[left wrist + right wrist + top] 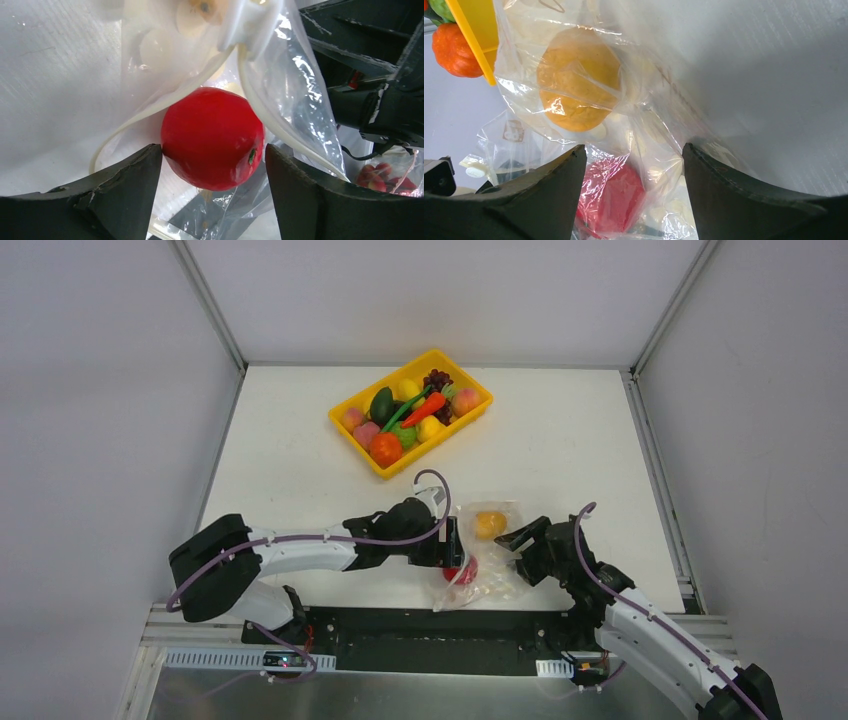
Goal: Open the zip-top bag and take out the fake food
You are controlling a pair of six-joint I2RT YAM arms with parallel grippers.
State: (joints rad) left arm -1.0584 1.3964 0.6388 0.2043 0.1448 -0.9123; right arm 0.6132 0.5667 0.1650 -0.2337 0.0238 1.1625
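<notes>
The clear zip-top bag [500, 570] lies crumpled on the table near the front edge, between my two grippers. A yellow-orange fruit [489, 524] sits inside its far part. My left gripper [455, 552] is at the bag's left side, its fingers on either side of the red ball [212, 137] at the bag's open mouth, with the white zip strip [260, 107] curving round it. My right gripper [515, 545] is open at the bag's right side. In the right wrist view its fingers [549, 195] straddle loose plastic [659, 150], with the red ball [611, 195] and the yellow-orange fruit [576, 80] behind it.
The yellow tray [357, 448] stands at the back centre, filled with fake fruits and vegetables and a dark grape bunch [437, 380]. Its corner [474, 35] and an orange piece [454, 50] show in the right wrist view. Grey walls enclose the table on three sides.
</notes>
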